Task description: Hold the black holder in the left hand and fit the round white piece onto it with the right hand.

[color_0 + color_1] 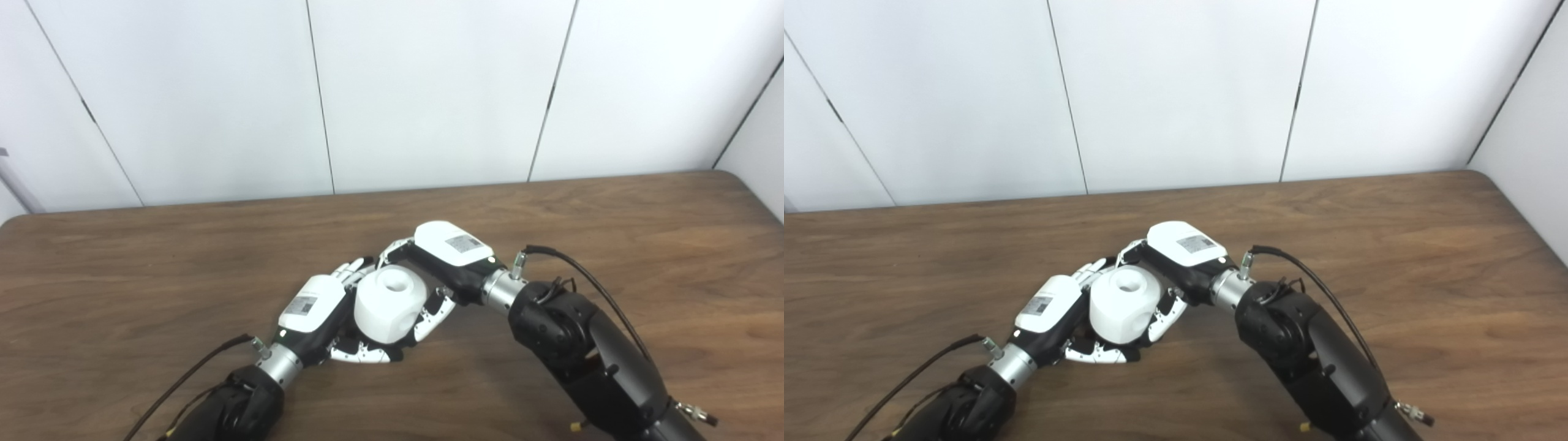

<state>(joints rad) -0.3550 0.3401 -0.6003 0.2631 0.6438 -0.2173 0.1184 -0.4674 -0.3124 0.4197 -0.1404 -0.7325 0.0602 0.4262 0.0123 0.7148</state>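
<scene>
The round white piece [392, 304] has a hole in its top and flat facets on its side. It sits mid-table between my two hands. My left hand [313, 311] comes in from the lower left, its fingers [361, 354] curled under and around the base of the piece. My right hand [450, 250] reaches in from the right and closes on the white piece, with fingers [436, 313] on its near side and behind it. The black holder is hidden beneath the white piece and inside the left hand's grasp.
The brown wooden table [612, 220] stretches out on all sides of the hands. White wall panels [429, 92] stand behind its far edge. A black cable [588, 275] loops over the right wrist, and another cable [184, 380] trails from the left wrist.
</scene>
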